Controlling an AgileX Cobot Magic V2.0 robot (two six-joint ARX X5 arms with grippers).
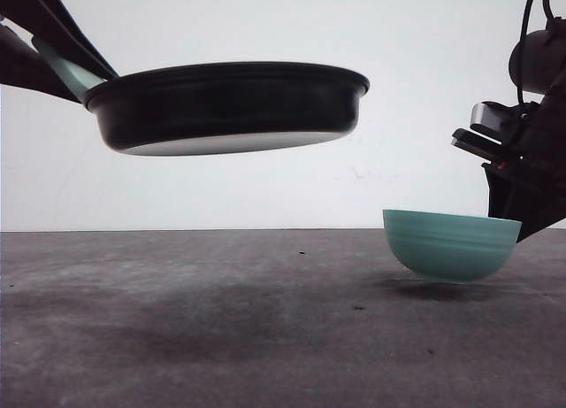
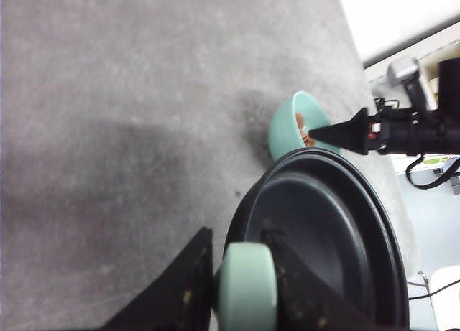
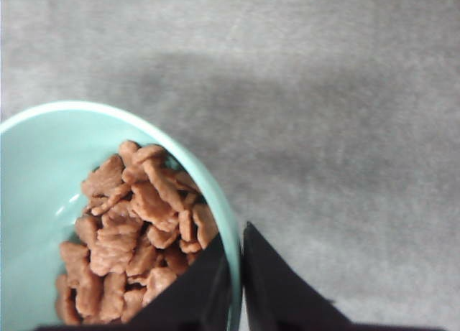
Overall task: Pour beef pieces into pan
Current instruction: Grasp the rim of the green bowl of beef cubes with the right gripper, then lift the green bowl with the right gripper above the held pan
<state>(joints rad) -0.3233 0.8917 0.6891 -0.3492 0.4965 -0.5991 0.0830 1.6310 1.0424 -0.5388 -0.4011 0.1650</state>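
Note:
The black pan (image 1: 230,107) hangs high above the table at the left, held level by its mint-green handle (image 2: 246,288). My left gripper (image 2: 241,263) is shut on that handle; the pan's inside (image 2: 323,238) looks bare. At the right, the teal bowl (image 1: 449,244) floats just above the table, slightly tilted. My right gripper (image 3: 237,248) is shut on the bowl's rim (image 3: 223,216), one finger inside and one outside. The beef pieces (image 3: 129,230) lie heaped in the bowl. The bowl sits lower than the pan and to its right.
The grey table (image 1: 221,319) stretches under both items, with dark shadows beneath the pan. A white wall stands behind. Beyond the table's edge, robot hardware and cables (image 2: 424,130) sit on the right side.

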